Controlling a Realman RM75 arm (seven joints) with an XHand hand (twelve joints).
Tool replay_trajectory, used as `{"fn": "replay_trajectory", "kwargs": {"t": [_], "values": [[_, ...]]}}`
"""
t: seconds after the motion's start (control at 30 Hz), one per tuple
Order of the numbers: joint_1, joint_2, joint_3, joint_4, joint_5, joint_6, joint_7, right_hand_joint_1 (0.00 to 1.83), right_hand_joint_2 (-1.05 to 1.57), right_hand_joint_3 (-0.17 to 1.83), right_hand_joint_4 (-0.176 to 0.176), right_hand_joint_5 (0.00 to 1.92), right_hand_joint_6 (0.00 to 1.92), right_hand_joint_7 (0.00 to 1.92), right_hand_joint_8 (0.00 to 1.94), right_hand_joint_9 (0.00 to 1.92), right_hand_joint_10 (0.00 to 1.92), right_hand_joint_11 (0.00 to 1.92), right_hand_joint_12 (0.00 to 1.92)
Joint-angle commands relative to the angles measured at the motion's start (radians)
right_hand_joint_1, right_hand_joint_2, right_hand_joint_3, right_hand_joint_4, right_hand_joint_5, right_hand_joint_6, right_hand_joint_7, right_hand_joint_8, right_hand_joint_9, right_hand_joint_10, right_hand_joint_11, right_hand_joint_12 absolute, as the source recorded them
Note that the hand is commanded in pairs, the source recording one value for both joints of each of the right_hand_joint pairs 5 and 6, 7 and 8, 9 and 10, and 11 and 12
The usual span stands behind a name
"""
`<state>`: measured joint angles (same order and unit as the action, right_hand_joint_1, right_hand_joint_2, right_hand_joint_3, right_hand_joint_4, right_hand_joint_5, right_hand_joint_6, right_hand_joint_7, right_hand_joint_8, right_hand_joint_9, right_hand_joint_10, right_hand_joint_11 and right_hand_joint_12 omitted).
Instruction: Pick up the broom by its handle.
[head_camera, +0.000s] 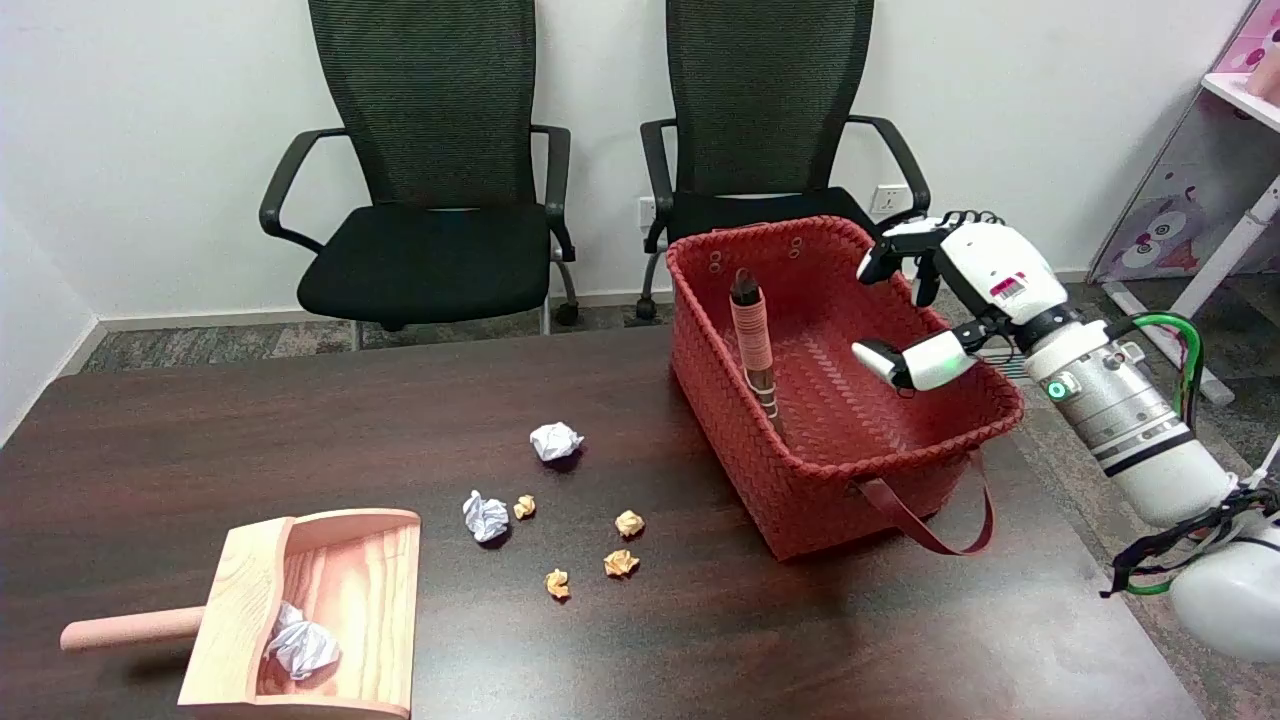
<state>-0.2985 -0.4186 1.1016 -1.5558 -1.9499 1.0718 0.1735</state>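
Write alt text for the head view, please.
The robot's open right hand hovers over a red woven basket with a broom standing in it. Crumpled paper balls and a wooden dustpan lie on the dark table.

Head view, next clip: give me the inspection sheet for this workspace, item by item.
Surface: dark wooden table, glare near the front right.
Job's things: broom leans inside the red woven basket, handle end up; not held.
Clutter: wooden dustpan at front left with one white paper ball in it; two white paper balls and four small tan scraps loose mid-table.
Hands: right hand over the basket's right rim, fingers apart, holding nothing.
Cables: green and black wires along the right forearm.
Surroundings: two black office chairs, white wall, pink shelf unit at far right.
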Motion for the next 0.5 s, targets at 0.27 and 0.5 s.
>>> {"fn": "replay_trajectory", "kwargs": {"t": [0.27,0.5], "values": [[0.001,-0.007,0.002,0.050,-0.011,0.003,-0.005,0.99,0.26,1.11,-0.176,0.85,0.85,0.85,0.85,0.67,0.67,1.15,1.15],[0.002,-0.007,0.027,0.088,0.047,0.002,-0.011,1.00,0.26,1.10,-0.176,0.84,0.84,0.84,0.84,0.67,0.67,1.16,1.16]]}}
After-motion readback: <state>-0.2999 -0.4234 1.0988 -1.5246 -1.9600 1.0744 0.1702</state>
